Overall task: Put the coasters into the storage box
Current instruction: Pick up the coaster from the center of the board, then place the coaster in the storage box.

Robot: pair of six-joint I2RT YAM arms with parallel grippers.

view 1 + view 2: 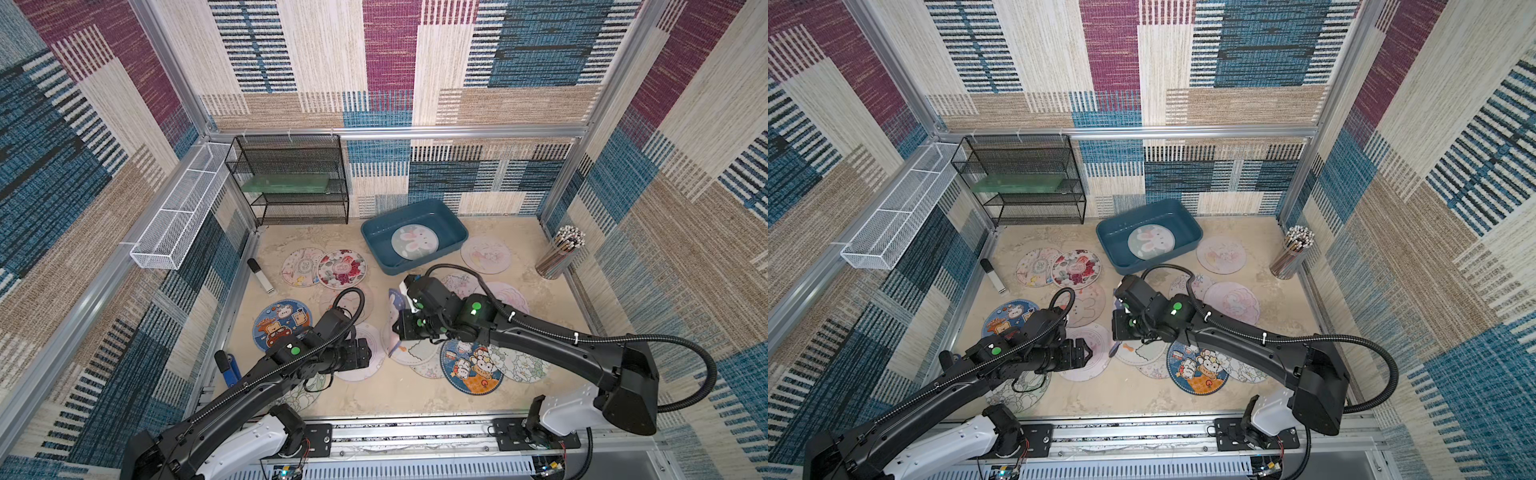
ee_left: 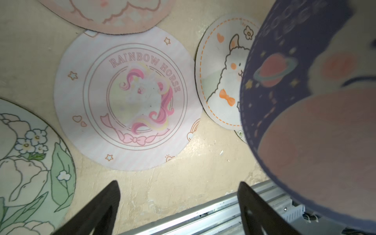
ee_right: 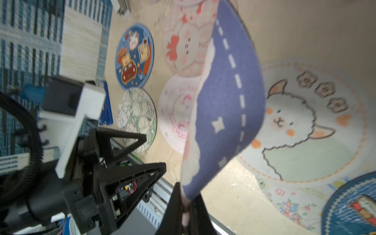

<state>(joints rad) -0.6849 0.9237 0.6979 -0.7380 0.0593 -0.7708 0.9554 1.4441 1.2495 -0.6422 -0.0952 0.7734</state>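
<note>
Shut tight, the jaws of the right gripper [image 3: 186, 203] pinch the edge of a dark blue coaster [image 3: 227, 101]. It hangs clear of the table [image 3: 223, 193] and bends into a curve above the alpaca coaster [image 3: 305, 132]. The left gripper [image 2: 179, 203] has its jaws wide apart and holds nothing. It hovers just beside the raised coaster, near the pink horse coaster [image 2: 130, 97] and a green flower coaster [image 2: 30, 162].

The storage box [image 1: 415, 204] sits at the back of the table, beyond both grippers, with one bunny coaster [image 1: 414, 242] lying flat inside it. Other coasters lie scattered on the table, some overlapping. A red floral coaster [image 1: 341, 269] is left of the box and a pale pink coaster [image 1: 485, 254] is just right of it. A blue car coaster [image 1: 282, 324] lies by the left arm, and a blue cartoon coaster [image 1: 471, 368] lies partly under the right arm.
</note>
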